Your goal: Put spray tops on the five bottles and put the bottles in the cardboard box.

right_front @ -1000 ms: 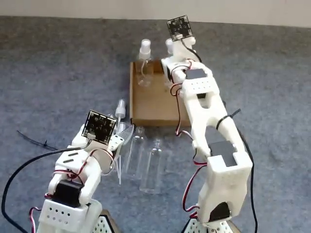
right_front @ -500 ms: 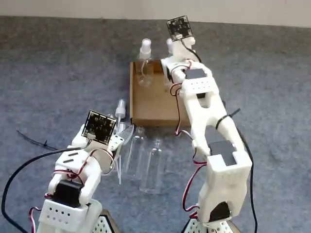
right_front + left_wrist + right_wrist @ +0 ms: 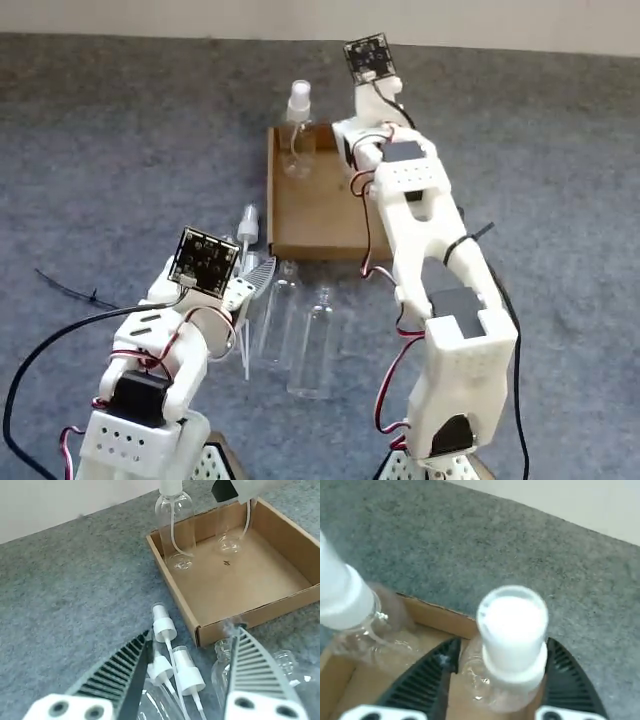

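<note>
A shallow cardboard box (image 3: 318,215) lies at mid-table. One capped bottle (image 3: 298,130) stands in its far left corner. A second capped bottle (image 3: 512,645) stands in the far right corner, where my right gripper (image 3: 362,102) has its jaws open around it (image 3: 502,680). My left gripper (image 3: 192,672) hangs open near the box's front edge, over three loose spray tops (image 3: 165,627). Two uncapped bottles (image 3: 278,320) (image 3: 315,342) lie just in front of the box. One spray top (image 3: 247,225) lies left of the box.
Grey carpet covers the table (image 3: 120,150). A black cable tie (image 3: 70,290) lies at the left. The right arm (image 3: 430,240) stretches along the box's right side. The box floor (image 3: 245,575) is bare in front of the two standing bottles.
The right gripper shifted slightly at the box's far corner, and the bottle's white cap beside it is now hidden in the high view. The left arm has kept still.
</note>
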Available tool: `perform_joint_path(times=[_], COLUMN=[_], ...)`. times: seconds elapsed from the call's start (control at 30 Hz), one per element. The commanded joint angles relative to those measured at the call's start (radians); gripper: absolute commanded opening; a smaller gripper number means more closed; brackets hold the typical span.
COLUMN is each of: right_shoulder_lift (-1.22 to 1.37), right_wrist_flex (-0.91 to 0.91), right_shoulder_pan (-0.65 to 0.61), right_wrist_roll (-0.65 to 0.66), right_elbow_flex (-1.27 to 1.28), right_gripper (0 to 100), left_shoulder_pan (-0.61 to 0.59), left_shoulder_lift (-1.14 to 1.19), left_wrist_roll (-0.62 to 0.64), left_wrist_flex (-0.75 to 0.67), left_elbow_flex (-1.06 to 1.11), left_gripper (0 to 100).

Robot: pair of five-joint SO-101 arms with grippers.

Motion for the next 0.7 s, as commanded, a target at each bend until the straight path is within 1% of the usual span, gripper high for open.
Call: perform_joint_path(times=[0.0,0.17,0.37,0.47,0.57,0.67], right_shoulder_lift=[-0.013,-0.015,-0.015,-0.018,-0.018,-0.018], right_wrist_flex=[0.077,0.13,0.183,0.191,0.266,0.38], right_shoulder_pan=[0.005,0.005,0.004,0.004,0.004,0.004], right_wrist_roll=[0.006,0.006,0.006,0.006,0.006,0.005], right_elbow_flex=[-0.13,-0.191,-0.228,-0.242,-0.332,-0.47], right_gripper=[20.0,20.0,28.3,28.9,28.9,28.9], left_shoulder_pan=[-0.012,-0.012,-0.012,-0.012,-0.012,-0.012], left_shoulder_lift=[-0.012,-0.012,-0.012,-0.012,-0.012,-0.01], left_wrist_roll=[-0.008,-0.008,-0.008,-0.008,-0.008,-0.008], left_wrist_flex=[-0.025,-0.025,-0.023,-0.023,-0.025,-0.025], left_elbow_flex=[-0.005,-0.005,-0.005,-0.005,-0.005,-0.005], left_gripper=[23,23,23,23,23,23])
